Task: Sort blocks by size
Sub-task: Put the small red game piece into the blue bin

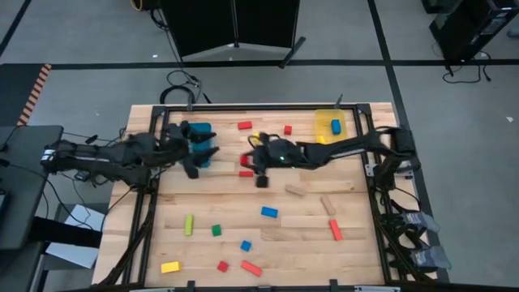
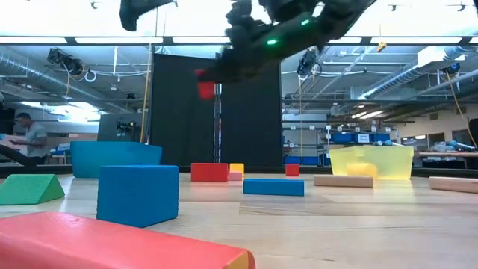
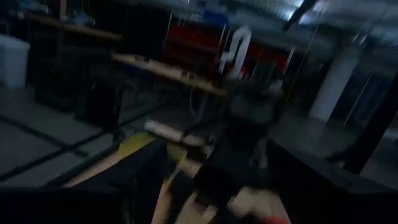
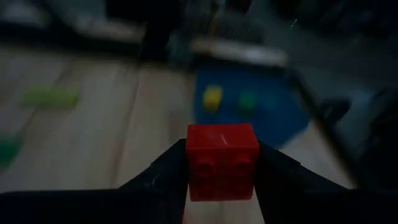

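My right gripper (image 1: 248,162) is shut on a small red block (image 4: 222,160), held high above the table in the low view (image 2: 205,85), just right of the blue bin (image 1: 201,132). The right wrist view shows the blue bin (image 4: 267,112) ahead, with a yellow and a green block in it. My left gripper (image 1: 201,160) hovers open and empty over the blue bin's near side. Other blocks lie scattered on the table: red (image 1: 244,126), blue (image 1: 268,212), green (image 1: 216,230), plain wood (image 1: 295,191). My right gripper pinches the red block by two opposite sides (image 4: 191,163) between its two fingers. The block is lifted clear of the table and sits level between the fingers, its studded face toward the wrist camera.
The yellow translucent bin (image 1: 330,123) stands at the far right with a blue and a yellow block inside. Several blocks lie along the near edge, among them a yellow one (image 1: 169,267) and a red bar (image 1: 335,230). The two grippers are close together by the blue bin.
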Controlling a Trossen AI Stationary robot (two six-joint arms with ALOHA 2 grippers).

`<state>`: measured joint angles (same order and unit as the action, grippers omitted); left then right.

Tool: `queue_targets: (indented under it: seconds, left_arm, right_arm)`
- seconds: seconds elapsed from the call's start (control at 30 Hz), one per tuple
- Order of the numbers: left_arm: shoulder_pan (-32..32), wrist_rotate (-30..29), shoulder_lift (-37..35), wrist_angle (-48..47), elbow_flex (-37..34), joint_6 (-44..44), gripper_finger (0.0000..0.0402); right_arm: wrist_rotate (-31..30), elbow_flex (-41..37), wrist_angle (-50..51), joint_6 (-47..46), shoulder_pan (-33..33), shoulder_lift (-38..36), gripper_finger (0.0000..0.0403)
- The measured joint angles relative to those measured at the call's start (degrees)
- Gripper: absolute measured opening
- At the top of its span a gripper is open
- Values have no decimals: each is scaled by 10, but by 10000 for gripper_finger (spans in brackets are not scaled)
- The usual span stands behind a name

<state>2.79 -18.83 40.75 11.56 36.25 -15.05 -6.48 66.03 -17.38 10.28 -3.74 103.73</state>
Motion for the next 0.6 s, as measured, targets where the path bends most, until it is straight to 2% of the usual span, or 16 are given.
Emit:
queue_targets:
  seconds: [0.17,0.37,0.6]
  left_arm:
    - [0,0,-40,5,0,-1,282]
    - [1,1,-57,1,0,-5,282]
    - [3,3,-57,-7,0,-14,282]
  right_arm:
    - [0,105,-98,-13,-22,109,152]
    - [2,244,-96,-20,-40,239,152]
    - [20,362,-91,-46,-47,329,152]
